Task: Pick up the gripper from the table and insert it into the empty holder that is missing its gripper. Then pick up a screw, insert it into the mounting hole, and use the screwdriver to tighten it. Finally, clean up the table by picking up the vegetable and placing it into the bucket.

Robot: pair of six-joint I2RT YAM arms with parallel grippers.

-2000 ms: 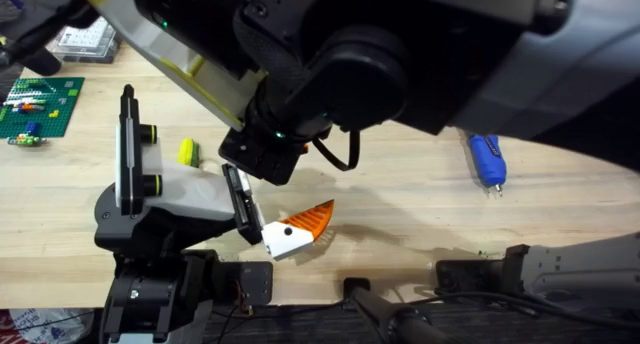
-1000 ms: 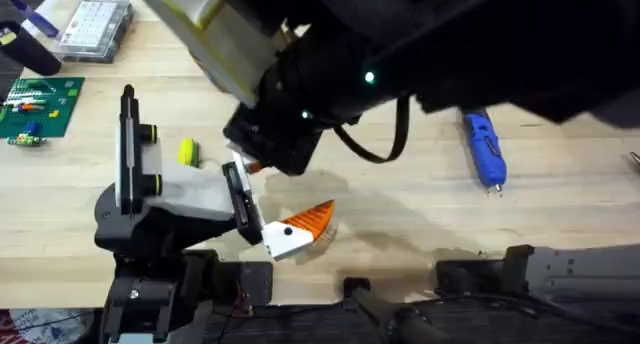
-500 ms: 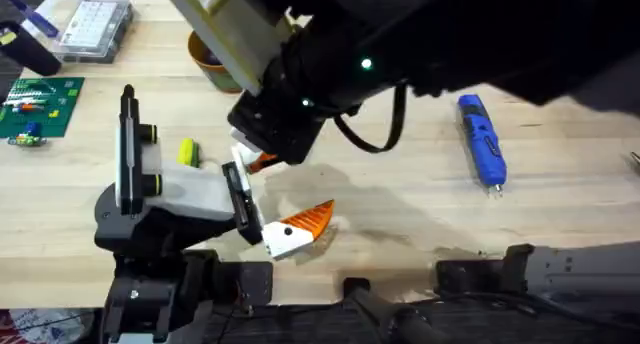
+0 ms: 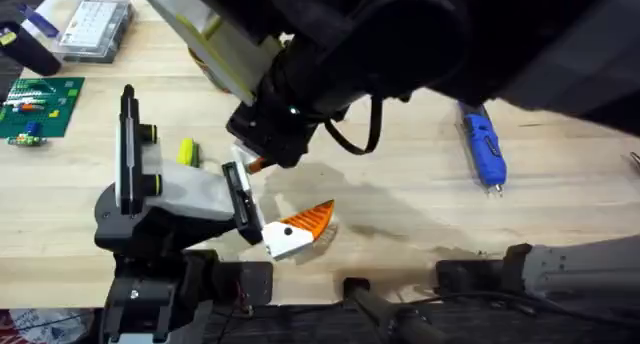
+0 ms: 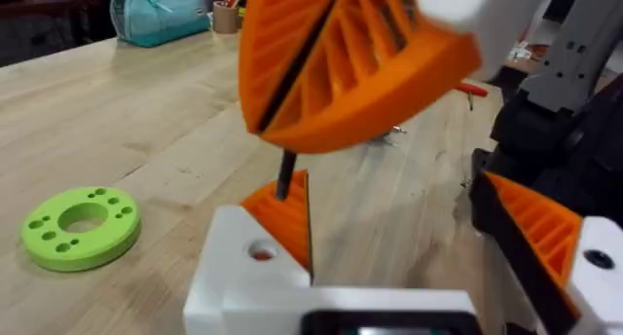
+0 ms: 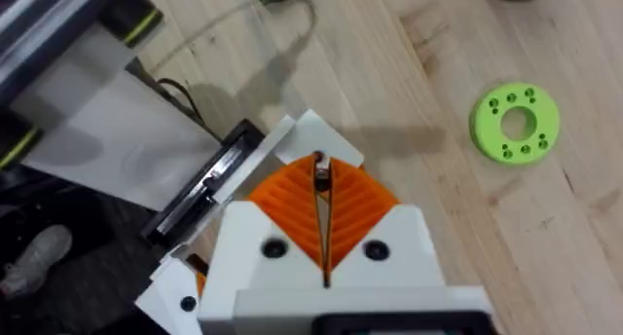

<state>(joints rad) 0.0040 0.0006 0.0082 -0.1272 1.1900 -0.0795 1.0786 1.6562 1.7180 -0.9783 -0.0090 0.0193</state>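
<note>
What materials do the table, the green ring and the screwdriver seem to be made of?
Table: pale wood, matte, visible grain. Green ring: likely plastic, matte, evenly coloured, with drilled-looking holes. Screwdriver: blue body, probably glossy plastic; its short tip looks metallic.

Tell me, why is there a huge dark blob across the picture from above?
Overhead: that blob is the right arm, close under the camera, so it looks big, dark and fuzzy, and it throws a soft shadow on the table. Left wrist: the right gripper is near the lens and blurry, while the green disc looks sharper.
</note>
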